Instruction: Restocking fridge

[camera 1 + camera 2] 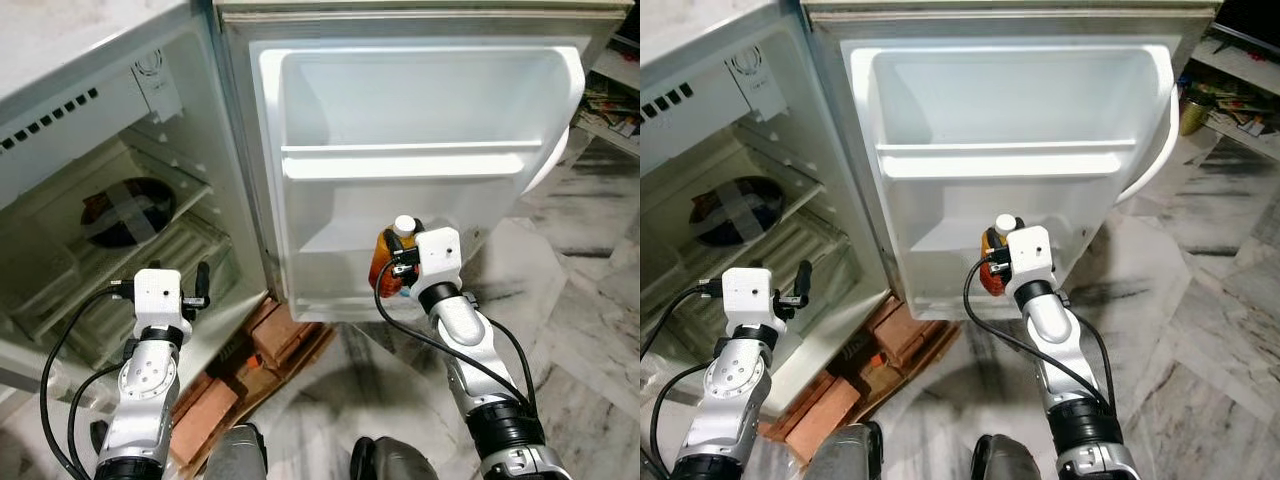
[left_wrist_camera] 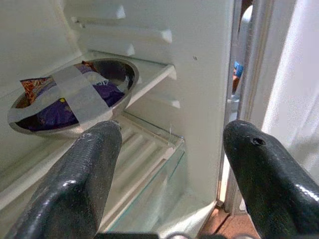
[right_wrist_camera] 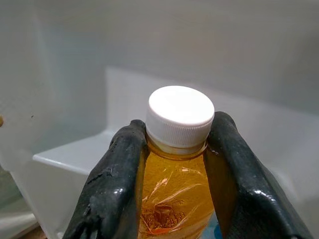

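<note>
The right gripper (image 3: 177, 164) clamps the bottle (image 3: 174, 194) just ahead of the door shelf (image 1: 400, 162); placing remains, left gripper (image 2: 169, 169) wide, idle.

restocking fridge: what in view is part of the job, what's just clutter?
Job:
- orange bottle, white cap, gripped by right gripper
- lower door shelf
- left gripper, open, idle

Clutter:
- taped steel bowl inside fridge
- bricks under fridge
</note>
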